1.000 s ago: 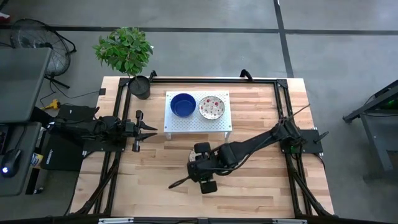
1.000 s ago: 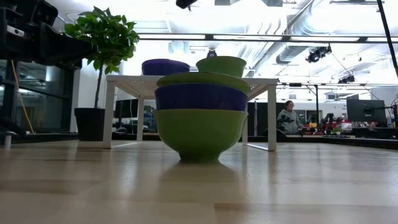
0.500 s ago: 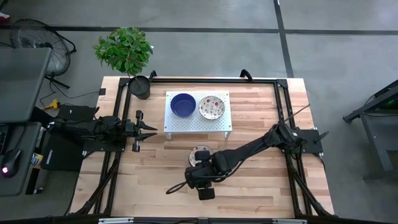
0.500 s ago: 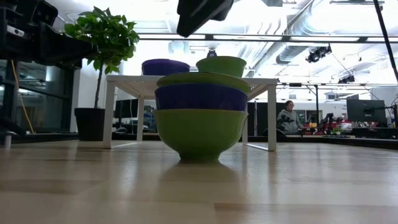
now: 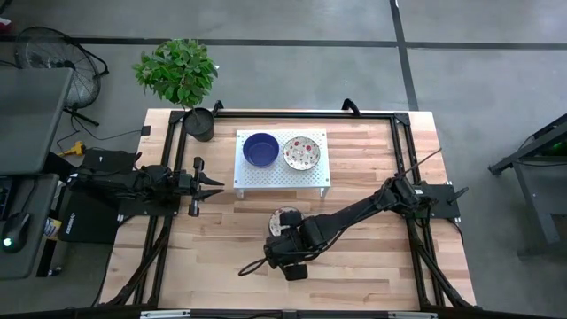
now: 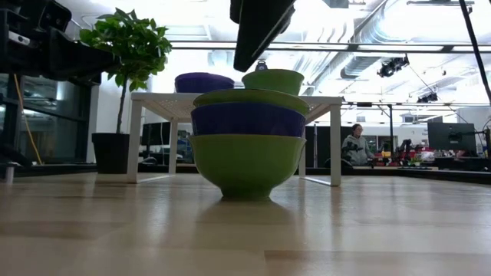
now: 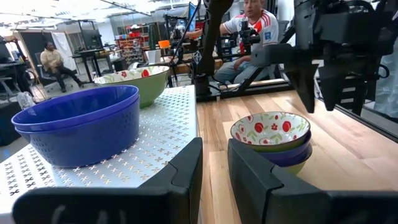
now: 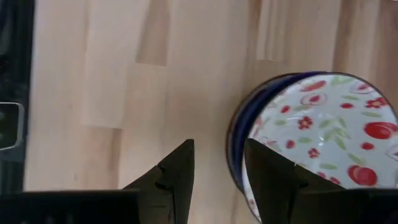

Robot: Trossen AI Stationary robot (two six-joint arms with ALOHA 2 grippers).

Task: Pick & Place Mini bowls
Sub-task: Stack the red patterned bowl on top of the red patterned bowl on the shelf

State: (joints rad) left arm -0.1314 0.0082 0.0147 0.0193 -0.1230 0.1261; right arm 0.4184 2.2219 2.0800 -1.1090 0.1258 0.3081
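Note:
Three mini bowls are stacked (image 6: 247,142) on the wood table near its middle: green below, blue between, and a floral bowl (image 8: 317,130) on top. My right gripper (image 8: 219,144) hangs open just above the stack's near-left rim, pointing steeply down, and touches nothing; the low view shows it (image 6: 247,61) clear above the top rim. On the white perforated stand (image 5: 282,173) rest a blue bowl (image 5: 260,149) and a floral bowl (image 5: 301,152). My left gripper (image 5: 217,185) waits open and level at the table's left.
A black plant pot (image 5: 200,124) stands at the table's far left corner beside the stand. Black frame rails (image 5: 301,113) run along the table's edges. Beyond the table a person in a red-and-white shirt (image 7: 252,25) sits, with others farther back.
My right gripper has come down toward the bowl stack and shifted a little toward the table's near edge, so the floral top bowl now shows beside it from above. It has stayed open. The bowls have not moved.

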